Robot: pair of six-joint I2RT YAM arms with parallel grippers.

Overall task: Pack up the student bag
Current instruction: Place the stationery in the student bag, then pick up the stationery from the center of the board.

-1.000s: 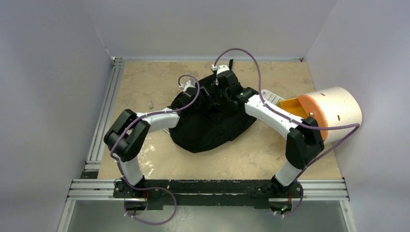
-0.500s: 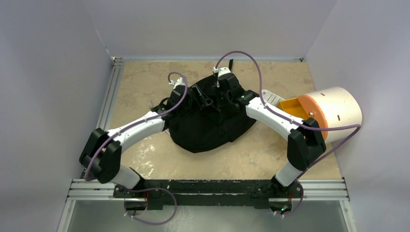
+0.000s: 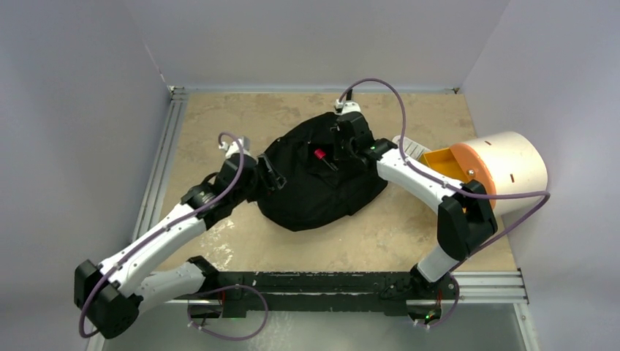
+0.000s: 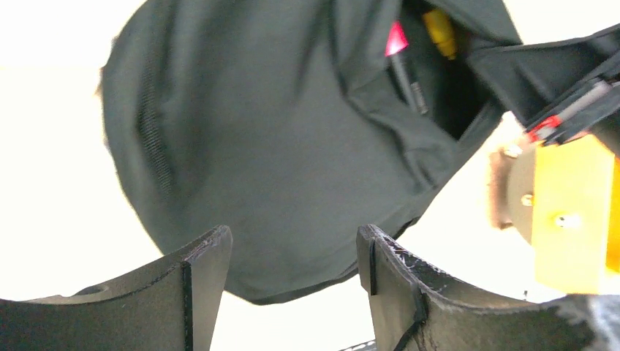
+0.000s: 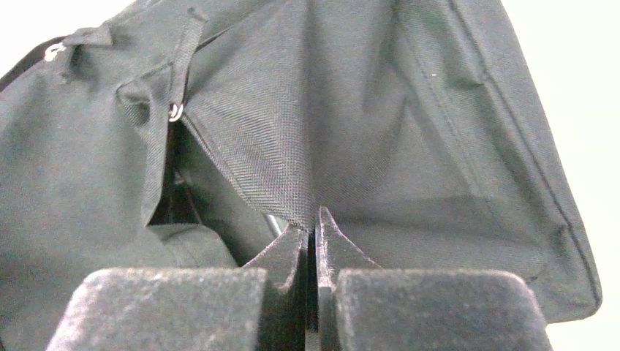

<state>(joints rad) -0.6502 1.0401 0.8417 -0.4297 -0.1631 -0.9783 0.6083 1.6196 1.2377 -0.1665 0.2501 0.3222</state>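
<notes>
- Two grippers are being seen at the student bag (image 3: 314, 191), one at each side of it.
- The student bag is lying near the middle of the tan table (image 3: 212, 124), and its rounded black bulk is being flanked by both arms.
- The left gripper (image 4: 292, 245) is being held with its jaws spread wide and nothing between them. It is being positioned just beside the bag's left edge, and whether contact is being made cannot be told.
- The right gripper (image 5: 315, 223) is being pressed together on a fold of the bag's fabric at the far side of the opening. The cloth is being drawn into a taut peak at the fingertips.
- A red-tipped item (image 3: 319, 154) is being shown in the bag's mouth, with a yellow item (image 4: 437, 22) just beside it in the left wrist view. Both are being partly hidden by black fabric.
- A small metal ring (image 5: 175, 112) is being shown on a seam in the right wrist view.
- A cream-and-orange cylinder (image 3: 504, 170) is lying on its side at the table's right edge, apart from the bag, with its orange end being turned toward the bag.
</notes>
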